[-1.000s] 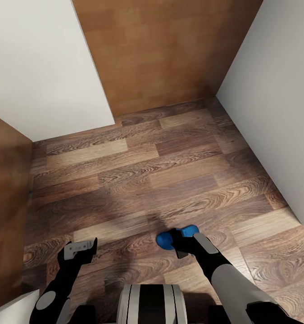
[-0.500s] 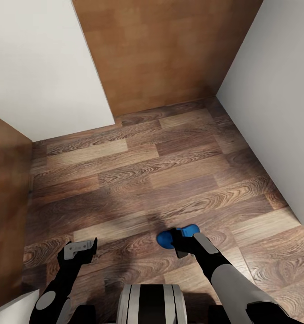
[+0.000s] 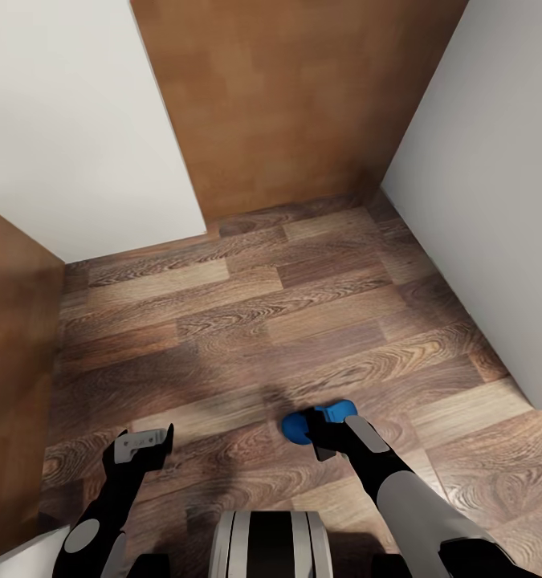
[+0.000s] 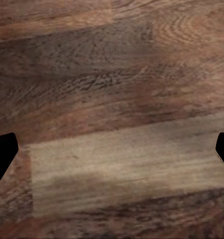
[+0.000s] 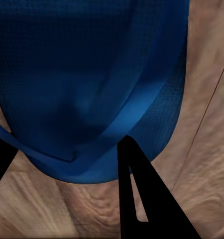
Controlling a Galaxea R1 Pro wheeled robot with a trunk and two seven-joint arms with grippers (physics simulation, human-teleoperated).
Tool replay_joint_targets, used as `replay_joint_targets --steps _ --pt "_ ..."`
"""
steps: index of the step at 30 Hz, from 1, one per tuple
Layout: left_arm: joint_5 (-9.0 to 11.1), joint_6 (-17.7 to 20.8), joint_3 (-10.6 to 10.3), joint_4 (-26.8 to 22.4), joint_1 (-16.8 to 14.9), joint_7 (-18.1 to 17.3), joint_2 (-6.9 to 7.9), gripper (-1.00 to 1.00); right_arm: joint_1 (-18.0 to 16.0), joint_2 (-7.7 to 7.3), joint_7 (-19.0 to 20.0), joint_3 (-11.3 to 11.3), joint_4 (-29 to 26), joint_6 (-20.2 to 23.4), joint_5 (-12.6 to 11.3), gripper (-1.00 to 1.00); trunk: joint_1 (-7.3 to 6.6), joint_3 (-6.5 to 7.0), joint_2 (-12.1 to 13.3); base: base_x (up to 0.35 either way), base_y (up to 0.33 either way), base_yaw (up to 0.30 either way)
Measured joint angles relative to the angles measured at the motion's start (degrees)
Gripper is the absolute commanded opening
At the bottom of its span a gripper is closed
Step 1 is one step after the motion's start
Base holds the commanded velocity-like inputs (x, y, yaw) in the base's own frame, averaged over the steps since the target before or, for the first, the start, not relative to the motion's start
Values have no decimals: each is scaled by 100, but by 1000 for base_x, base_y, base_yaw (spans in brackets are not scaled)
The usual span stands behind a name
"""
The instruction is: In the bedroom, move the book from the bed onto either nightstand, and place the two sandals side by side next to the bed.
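Apparently right jaws (image 3: 312,436) grip a half-hidden blue sandal (image 3: 333,413).

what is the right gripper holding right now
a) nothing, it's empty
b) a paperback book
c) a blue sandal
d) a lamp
c: the right gripper is closed on a bright blue sandal held above the wood-plank floor, and the right wrist view shows the blue sole and strap between its fingers.

Even light, soft blurred shadows

Wood-plank floor (image 3: 303,321), white walls (image 3: 70,120), tan door (image 3: 287,88).
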Motion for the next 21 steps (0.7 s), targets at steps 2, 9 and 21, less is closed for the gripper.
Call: replay_joint_targets --steps 2,9,21 --pt "-2 0 -1 0 0 -2 -1 100 1 3 0 0 0 0 -2 -100 -5 44 3 0 0 0" --pt "1 0 -1 0 0 -2 -1 100 0 1 0 0 0 0 -2 -100 -23 200 12 0 0 0" --pt "4 0 -2 0 0 -6 -1 100 1 2 0 -7 0 0 3 -100 -54 465 28 0 0 0"
